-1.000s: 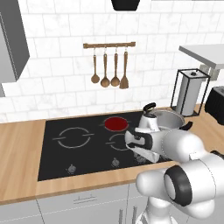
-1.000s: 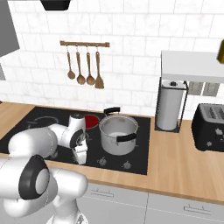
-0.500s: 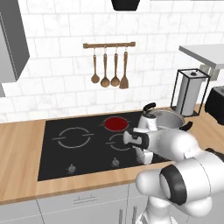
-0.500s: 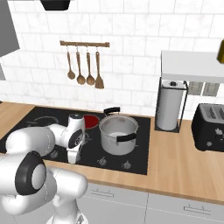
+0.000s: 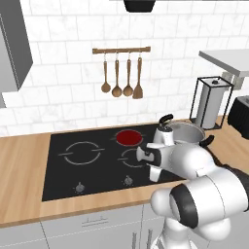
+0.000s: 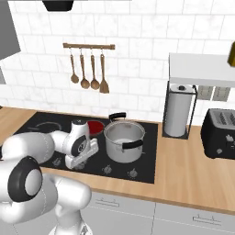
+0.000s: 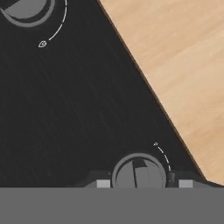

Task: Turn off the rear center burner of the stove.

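Note:
The rear center burner [image 5: 127, 137] glows as a solid red disc on the black glass stove [image 5: 97, 170]; in the right base view the burner [image 6: 95, 125] is partly hidden behind my hand. My gripper [image 5: 153, 176] points down at the stove's front knob row, over a silver knob [image 5: 128, 180]. In the hand view the gripper [image 7: 140, 183] is open, its tips standing either side of a round silver knob [image 7: 139, 173], with small gaps. A second knob [image 7: 24, 8] sits at the top left. From the right, the gripper [image 6: 73, 164] hangs just above the glass.
A steel pot [image 6: 123, 140] with dark handles stands on the stove's right side, close behind my arm. Wooden counter [image 7: 183, 65] borders the stove. A paper towel holder [image 6: 178, 110] and black toaster [image 6: 222, 133] stand farther right. Wooden utensils [image 5: 121, 78] hang on the wall.
My hand has turned and shifted a little left along the front knob row. The burner stays red and the pot has not moved.

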You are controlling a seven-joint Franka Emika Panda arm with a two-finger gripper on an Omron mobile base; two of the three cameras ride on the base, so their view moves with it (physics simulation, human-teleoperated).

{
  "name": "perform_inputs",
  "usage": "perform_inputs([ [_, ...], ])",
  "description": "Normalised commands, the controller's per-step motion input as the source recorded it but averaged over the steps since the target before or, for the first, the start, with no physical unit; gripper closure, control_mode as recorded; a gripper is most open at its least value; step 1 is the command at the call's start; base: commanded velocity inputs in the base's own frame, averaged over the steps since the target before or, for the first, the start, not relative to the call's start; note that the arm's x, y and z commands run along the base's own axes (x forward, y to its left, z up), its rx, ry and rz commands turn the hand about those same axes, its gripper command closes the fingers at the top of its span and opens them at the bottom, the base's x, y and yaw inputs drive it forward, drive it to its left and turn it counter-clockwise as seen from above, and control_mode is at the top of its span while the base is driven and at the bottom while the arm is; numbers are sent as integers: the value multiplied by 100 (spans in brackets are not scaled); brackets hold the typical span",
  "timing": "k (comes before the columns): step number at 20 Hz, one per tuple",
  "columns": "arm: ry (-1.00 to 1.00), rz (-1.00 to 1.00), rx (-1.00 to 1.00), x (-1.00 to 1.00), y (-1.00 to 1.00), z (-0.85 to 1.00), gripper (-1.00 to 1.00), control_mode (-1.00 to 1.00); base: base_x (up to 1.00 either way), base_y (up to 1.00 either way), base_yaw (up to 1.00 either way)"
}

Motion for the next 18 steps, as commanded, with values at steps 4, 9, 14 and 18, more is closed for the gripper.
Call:
perform_inputs([
  [4, -4, -83, -1, 0, 0, -18, 100, -100, 0, 0, 0],
  [9, -7, -86, 0, 2, 0, -16, 100, -100, 0, 0, 0],
  [14, -11, -89, 0, 0, 0, -13, 100, -100, 0, 0, 0],
  [18, -13, -93, 0, 6, 1, -9, 100, -100, 0, 0, 0],
])
